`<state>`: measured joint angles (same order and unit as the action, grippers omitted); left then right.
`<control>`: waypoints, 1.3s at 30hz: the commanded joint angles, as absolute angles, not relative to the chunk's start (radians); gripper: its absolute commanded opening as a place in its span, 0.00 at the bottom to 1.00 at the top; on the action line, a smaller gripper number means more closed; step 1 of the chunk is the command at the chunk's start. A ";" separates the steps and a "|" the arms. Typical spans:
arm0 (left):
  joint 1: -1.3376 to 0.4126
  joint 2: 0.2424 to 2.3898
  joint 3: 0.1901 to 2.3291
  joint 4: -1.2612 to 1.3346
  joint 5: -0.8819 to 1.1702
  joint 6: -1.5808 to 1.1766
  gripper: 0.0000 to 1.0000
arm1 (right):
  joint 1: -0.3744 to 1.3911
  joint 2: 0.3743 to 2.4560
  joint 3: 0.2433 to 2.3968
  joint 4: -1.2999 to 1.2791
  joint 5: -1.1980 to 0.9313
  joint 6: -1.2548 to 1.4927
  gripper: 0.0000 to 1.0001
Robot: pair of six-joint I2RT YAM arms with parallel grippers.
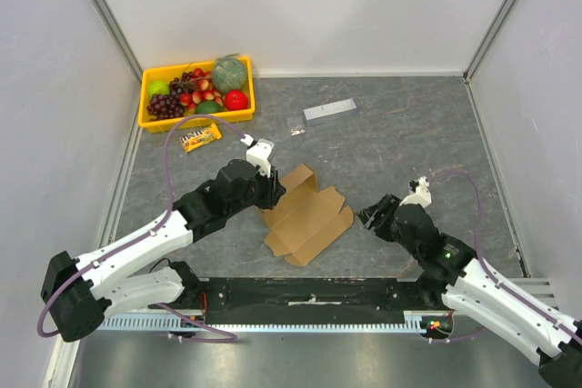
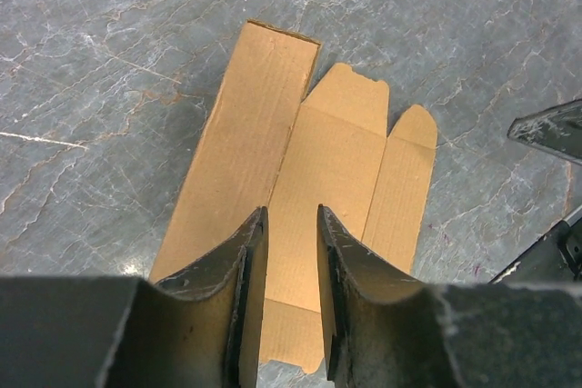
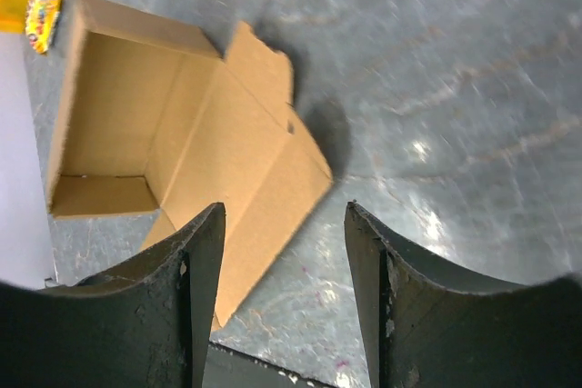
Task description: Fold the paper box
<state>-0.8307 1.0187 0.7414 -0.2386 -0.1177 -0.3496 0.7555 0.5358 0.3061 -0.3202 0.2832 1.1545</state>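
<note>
Currently the paper box (image 1: 309, 215) lies on the grey table (image 1: 409, 134), well apart from the yellow tray (image 1: 153, 123) of fruit, toward the near side and somewhat to the right of it. It is brown cardboard and only partly shaped. In the right wrist view, two walls stand up around one corner of the box (image 3: 182, 124) while the other panels and rounded flaps lie spread out. The left gripper (image 1: 275, 190) sits at the edge of the box that faces the tray. In its own wrist view the left gripper (image 2: 291, 215) points down over the box (image 2: 336, 152), with its jaws a narrow gap apart. Cardboard shows through that gap, but nothing is seen pinched in it. Whether the left finger (image 2: 245, 270) touches the long side panel beside it cannot be told. The right gripper (image 1: 368, 217) hangs on the side of the box away from the tray, just beside a flap. Its jaws stand wide apart in the wrist view (image 3: 284, 224), with the edge of a box panel and some table showing between them and nothing held. A candy bar (image 1: 200, 136) lies just beside the tray's near edge, and a small grey strip (image 1: 329, 109) lies to the right of the tray.
</note>
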 commanded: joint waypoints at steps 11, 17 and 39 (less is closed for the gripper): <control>-0.824 0.996 0.741 -0.216 -0.098 -0.374 0.38 | 0.801 0.505 0.112 -0.333 0.205 1.491 0.64; -0.827 1.000 0.732 -0.206 -0.098 -0.374 0.38 | 0.889 0.670 0.094 -0.212 0.277 1.555 0.64; -0.824 1.000 0.709 -0.203 -0.121 -0.365 0.38 | 1.298 1.117 0.055 0.210 0.641 1.991 0.62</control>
<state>-0.8307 1.0115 0.7132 -0.2302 -0.1040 -0.3508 1.2881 1.0393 0.0940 0.2573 0.5381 1.9392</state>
